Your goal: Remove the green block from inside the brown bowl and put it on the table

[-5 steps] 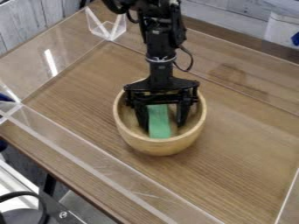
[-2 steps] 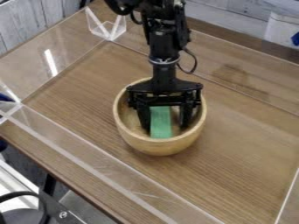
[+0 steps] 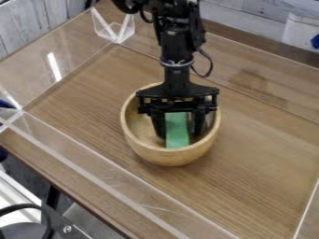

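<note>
The jaws of the gripper (image 3: 177,114) point straight down into the brown bowl (image 3: 140,142), one on each side of the green block (image 3: 178,131); whether they clamp it, I cannot tell. The bowl sits mid-counter (image 3: 75,103).

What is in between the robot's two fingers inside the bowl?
The green block lies between the fingers, down in the brown bowl. The one camera view shows it.

the brown bowl (image 3: 147,142) looks like pale wood, smooth. the green block (image 3: 177,131) is matt. the table (image 3: 249,149) has wood grain, with clear glossy walls (image 3: 50,65).
</note>
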`<action>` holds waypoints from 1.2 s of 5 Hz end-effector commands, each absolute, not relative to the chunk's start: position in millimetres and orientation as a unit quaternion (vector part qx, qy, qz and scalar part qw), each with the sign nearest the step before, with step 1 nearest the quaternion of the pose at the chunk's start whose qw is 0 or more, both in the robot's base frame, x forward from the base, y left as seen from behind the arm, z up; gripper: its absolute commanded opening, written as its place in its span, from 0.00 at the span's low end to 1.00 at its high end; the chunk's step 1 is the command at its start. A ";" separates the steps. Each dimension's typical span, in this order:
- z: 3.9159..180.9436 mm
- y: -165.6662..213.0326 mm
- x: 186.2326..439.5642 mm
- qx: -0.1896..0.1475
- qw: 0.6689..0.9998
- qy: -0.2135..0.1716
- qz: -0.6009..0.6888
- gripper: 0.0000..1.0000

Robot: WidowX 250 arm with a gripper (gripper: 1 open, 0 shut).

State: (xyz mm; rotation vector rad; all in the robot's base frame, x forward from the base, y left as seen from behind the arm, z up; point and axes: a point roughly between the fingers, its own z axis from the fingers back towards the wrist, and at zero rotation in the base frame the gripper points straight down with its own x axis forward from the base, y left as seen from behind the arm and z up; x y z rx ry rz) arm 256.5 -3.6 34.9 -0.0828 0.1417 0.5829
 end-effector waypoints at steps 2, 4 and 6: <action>60.4 -13.9 268.9 -0.059 0.961 0.039 0.267 0.00; 68.2 -24.8 272.2 -0.067 0.965 0.038 0.249 0.00; 70.1 -58.9 277.3 -0.074 0.975 0.043 0.205 0.00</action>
